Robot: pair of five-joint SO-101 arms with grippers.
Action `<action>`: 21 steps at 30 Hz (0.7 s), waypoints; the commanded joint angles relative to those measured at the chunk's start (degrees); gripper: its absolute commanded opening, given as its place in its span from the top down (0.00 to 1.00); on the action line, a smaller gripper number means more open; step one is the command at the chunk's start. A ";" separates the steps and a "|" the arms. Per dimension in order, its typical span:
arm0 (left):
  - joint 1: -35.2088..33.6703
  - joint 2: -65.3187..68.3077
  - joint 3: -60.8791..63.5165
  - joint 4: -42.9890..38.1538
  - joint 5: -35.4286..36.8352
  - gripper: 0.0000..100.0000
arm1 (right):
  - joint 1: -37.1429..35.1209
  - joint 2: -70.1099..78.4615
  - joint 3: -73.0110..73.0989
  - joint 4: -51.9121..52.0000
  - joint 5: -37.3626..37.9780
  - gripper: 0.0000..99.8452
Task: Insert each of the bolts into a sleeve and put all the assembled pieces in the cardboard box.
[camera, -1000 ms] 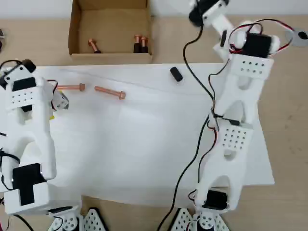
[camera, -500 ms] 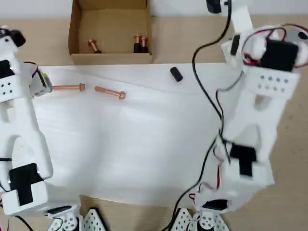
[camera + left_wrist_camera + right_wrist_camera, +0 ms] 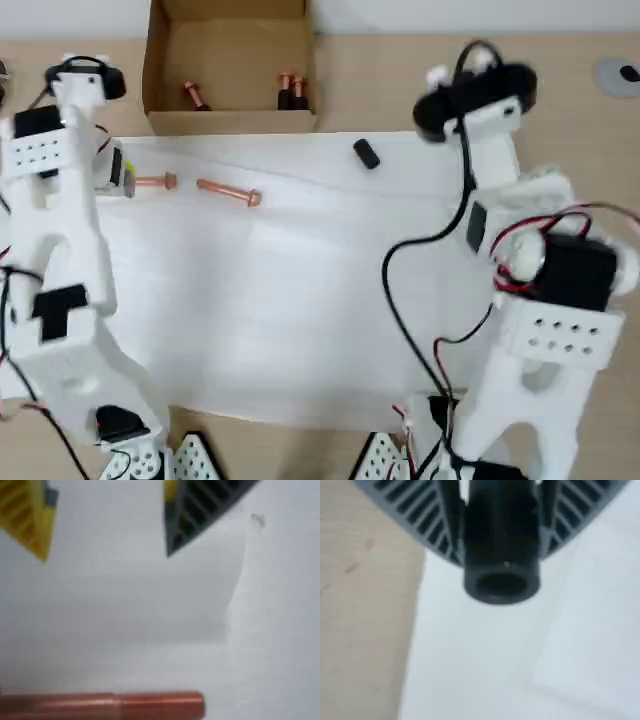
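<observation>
Left gripper (image 3: 106, 555) is hanging spread just beside a bolt (image 3: 115, 705) lying on the white sheet (image 3: 150, 605); right gripper (image 3: 502, 545) is pinching a black sleeve (image 3: 502, 582) over the sheet's edge.

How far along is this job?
Done: three sleeved copper bolts lie in the cardboard box. In hand: the right gripper holds a black sleeve; the open left gripper hangs beside one loose copper bolt. Left: two bolts, one spare black sleeve on the white sheet.
</observation>
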State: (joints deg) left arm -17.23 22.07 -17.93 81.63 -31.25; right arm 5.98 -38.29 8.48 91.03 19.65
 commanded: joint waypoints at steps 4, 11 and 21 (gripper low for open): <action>5.19 8.40 -13.80 8.26 -15.47 0.83 | -0.31 -5.14 9.89 -2.55 1.14 0.99; 5.63 14.11 -24.70 15.91 -34.20 0.83 | -0.31 -10.77 18.07 -2.37 3.34 0.99; 5.19 14.90 -29.19 16.09 -25.49 0.83 | -0.31 -17.10 24.75 -2.64 5.36 0.99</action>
State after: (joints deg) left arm -11.87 37.54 -44.57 97.27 -60.09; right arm 5.98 -53.93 33.10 89.54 24.40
